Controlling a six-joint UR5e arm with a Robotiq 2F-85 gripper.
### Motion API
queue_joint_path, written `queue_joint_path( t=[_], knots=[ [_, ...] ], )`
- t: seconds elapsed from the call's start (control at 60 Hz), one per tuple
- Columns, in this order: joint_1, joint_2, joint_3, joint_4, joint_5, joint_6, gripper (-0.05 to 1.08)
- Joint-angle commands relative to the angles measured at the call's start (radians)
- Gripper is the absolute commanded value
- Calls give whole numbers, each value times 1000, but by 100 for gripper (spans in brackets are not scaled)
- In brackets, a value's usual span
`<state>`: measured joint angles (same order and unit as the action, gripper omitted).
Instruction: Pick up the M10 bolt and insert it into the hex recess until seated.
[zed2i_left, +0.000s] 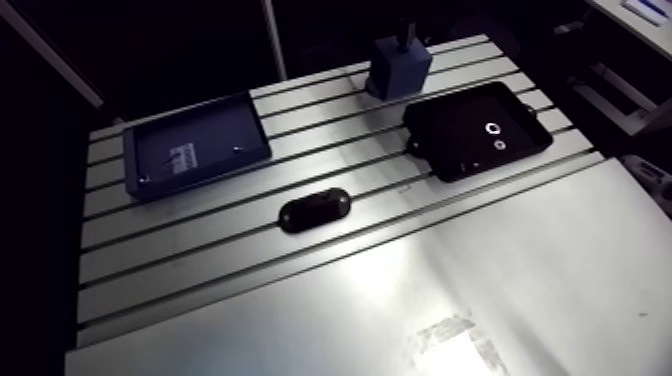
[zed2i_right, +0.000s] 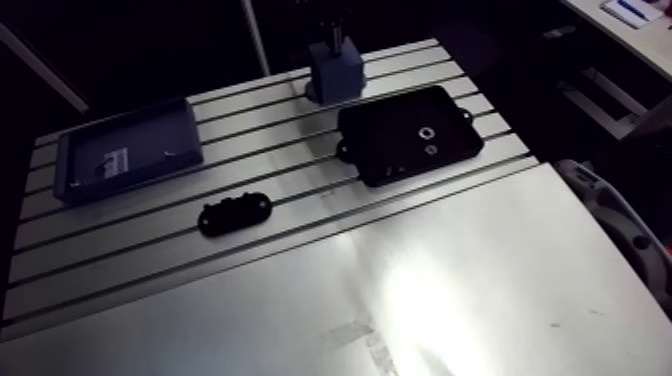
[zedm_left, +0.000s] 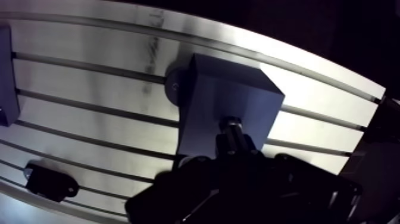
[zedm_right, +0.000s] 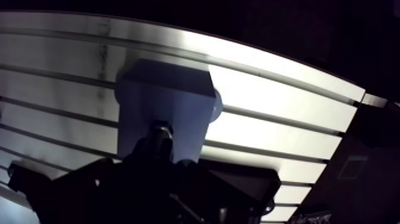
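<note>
A blue-grey holder block (zedm_left: 223, 110) stands on the slotted table, directly under my gripper (zedm_left: 235, 137). A metal bolt (zedm_left: 231, 124) rises from the block's top face, right at the gripper's tip. The dark fingers converge narrowly around it and look shut on the bolt. In the arm view the gripper (zed2i_left: 405, 30) is small and dark above the block (zed2i_left: 398, 68) at the table's far edge. Just in front of the block, to its right, lies a black shallow tray with two loose metal rings in it.
A shallow blue tray (zed2i_left: 195, 145) sits at the back left of the table. A black oval part (zed2i_left: 315, 210) lies in the middle, and the wrist view also shows this oval part (zedm_left: 50, 182). A smooth metal sheet (zed2i_left: 450, 300) covers the near half of the table.
</note>
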<state>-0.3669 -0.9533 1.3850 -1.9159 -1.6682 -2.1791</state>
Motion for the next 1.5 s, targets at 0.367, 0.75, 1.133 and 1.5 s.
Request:
queue_joint_path(
  t=[0.367, 0.75, 1.133, 1.5],
  knots=[
    [-1, 9, -2, -1, -2, 0, 102],
    [-1, 12, -4, -1, -2, 0, 102],
    [-1, 15, -4, -1, -3, 0, 102],
    [0, 17, -4, -1, -3, 0, 102]
  ],
)
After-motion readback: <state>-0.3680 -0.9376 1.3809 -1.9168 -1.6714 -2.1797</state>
